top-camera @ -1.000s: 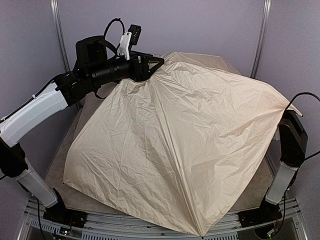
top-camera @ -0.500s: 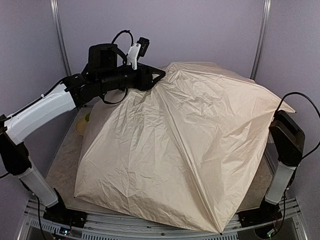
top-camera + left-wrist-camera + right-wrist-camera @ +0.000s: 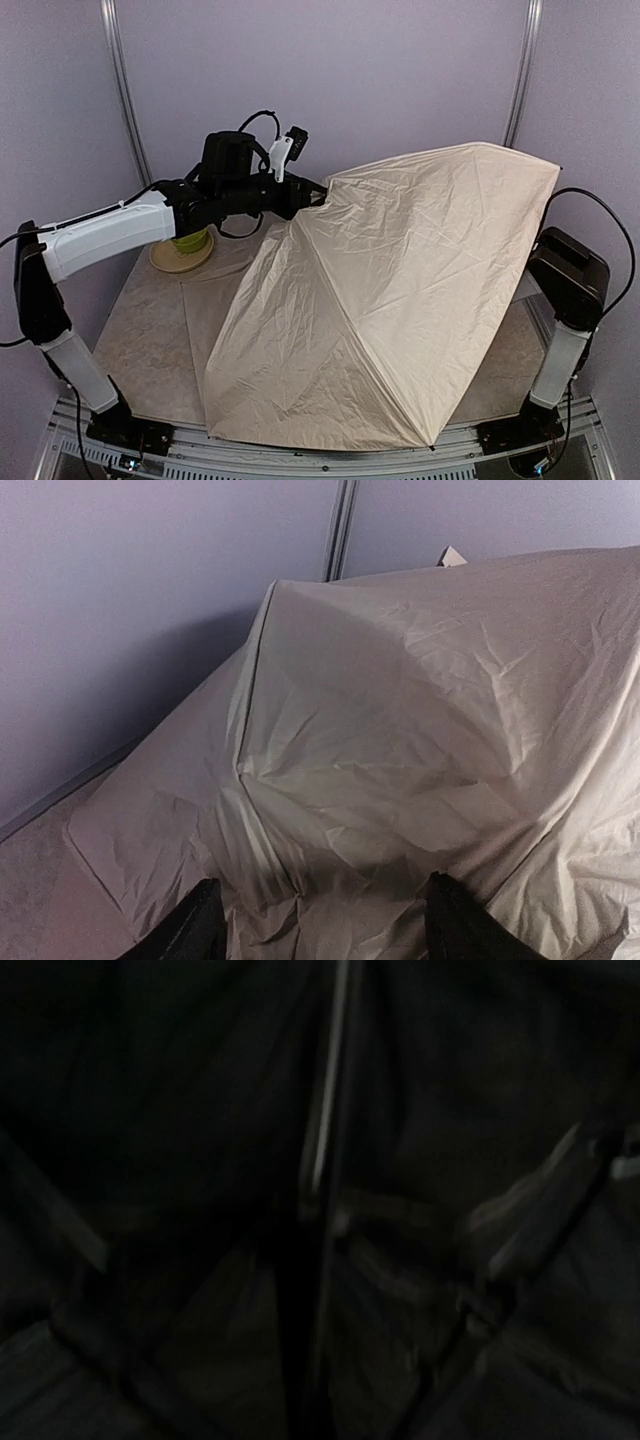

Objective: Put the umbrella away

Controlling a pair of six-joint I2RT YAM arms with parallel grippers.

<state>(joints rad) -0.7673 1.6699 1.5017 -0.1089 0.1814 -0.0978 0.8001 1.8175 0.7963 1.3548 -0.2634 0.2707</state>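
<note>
Collapsing step in hand, not yet done: umbrella (image 3: 400, 300) fully open, cream canopy tilted up toward 2 o'clock, covering the worktop (image 3: 140, 330) from centre to 3 o'clock. Left gripper (image 3: 316, 194) at the canopy's 10 o'clock corner, jaws apart, fabric between them. Right gripper hidden beneath, facing the shaft (image 3: 325, 1110); its jaws cannot be told. Next move probably calls for sliding the runner down the shaft.

Lilac walls (image 3: 350, 70), mottled beige tabletop (image 3: 140, 340)
</note>
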